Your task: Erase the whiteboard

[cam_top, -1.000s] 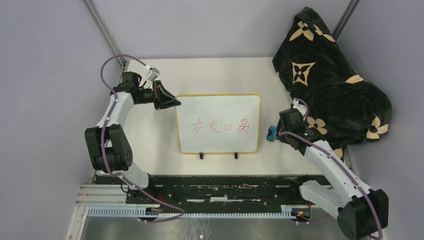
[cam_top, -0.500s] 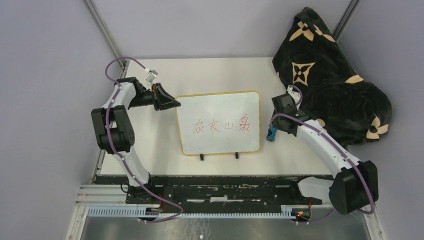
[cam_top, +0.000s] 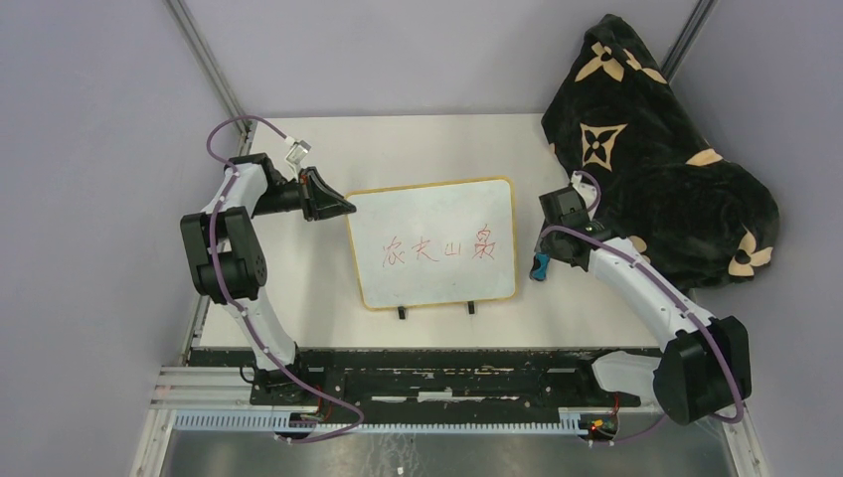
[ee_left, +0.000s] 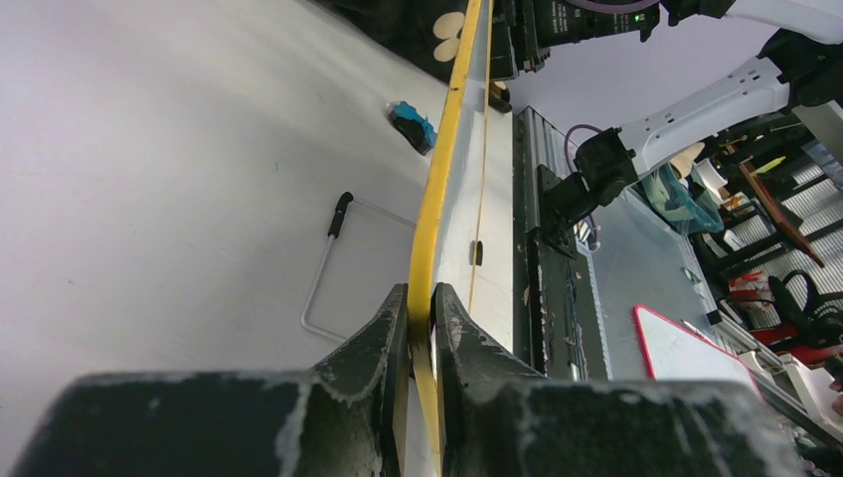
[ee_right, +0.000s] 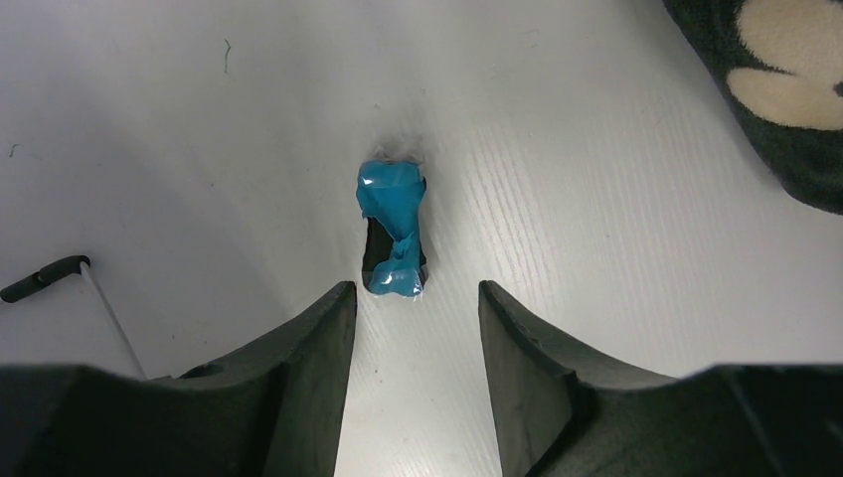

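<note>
The whiteboard lies in the middle of the table, white with a yellow frame, red handwriting and two small black feet on its near edge. My left gripper is shut on the board's far left corner; in the left wrist view the yellow frame runs edge-on between the closed fingers, with my left gripper clamped on it. The small blue-black eraser lies on the table just right of the board. My right gripper is open above the eraser, which lies just beyond its fingertips.
A black blanket with tan flower patterns is heaped at the back right, its edge showing in the right wrist view. A wire stand shows under the board. The black rail runs along the near edge.
The left arm shifted slightly and its gripper stayed closed on the board's corner, and the board tilted slightly. The right gripper moved back to sit over the eraser.
</note>
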